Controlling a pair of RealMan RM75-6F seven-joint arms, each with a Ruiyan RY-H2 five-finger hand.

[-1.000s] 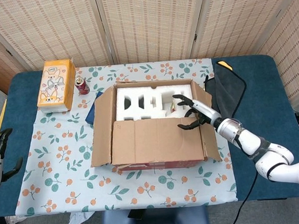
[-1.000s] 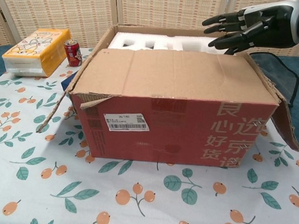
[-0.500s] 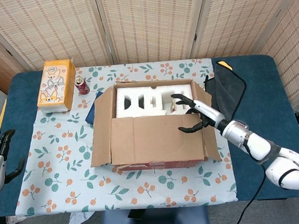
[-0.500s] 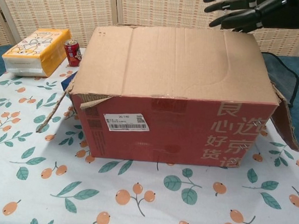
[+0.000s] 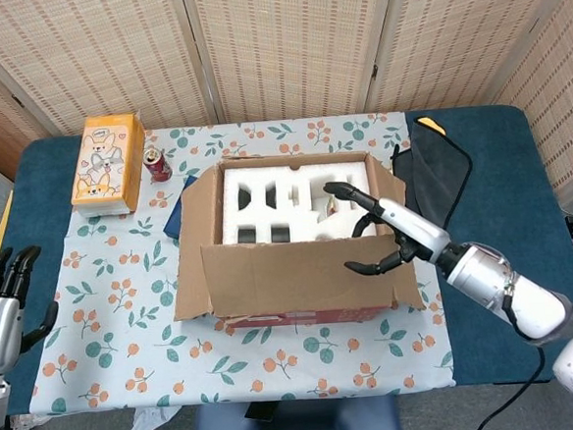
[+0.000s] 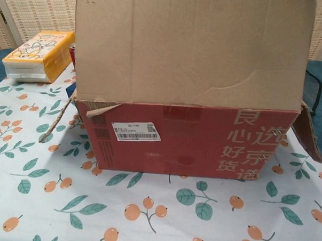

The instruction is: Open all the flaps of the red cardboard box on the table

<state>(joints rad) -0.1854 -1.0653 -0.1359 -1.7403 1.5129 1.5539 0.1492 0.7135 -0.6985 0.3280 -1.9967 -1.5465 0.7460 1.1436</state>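
The red cardboard box [image 5: 303, 317] sits mid-table, its red front face [image 6: 192, 138] toward the chest view. Its long front flap [image 5: 290, 269] stands nearly upright and fills the top of the chest view [image 6: 191, 47]. My right hand [image 5: 376, 233] reaches over the box's right end with fingers spread, touching the flap's inner side near its right edge; the chest view hides it behind the flap. The left side flap [image 5: 190, 241] and right side flap [image 5: 405, 266] hang outward. White foam [image 5: 271, 201] shows inside. My left hand [image 5: 2, 294] hovers off the table's left edge, fingers apart, holding nothing.
An orange tissue box [image 5: 106, 161] and a red can [image 5: 157, 165] stand at the back left. A dark cloth [image 5: 439, 170] lies right of the box. A blue flat item [image 5: 175, 215] pokes out beside the left flap. Woven screens stand behind the table.
The front flap has swung up from lying flat over the box to nearly upright, pushed by my right hand moving toward the front. The left hand rose slightly.
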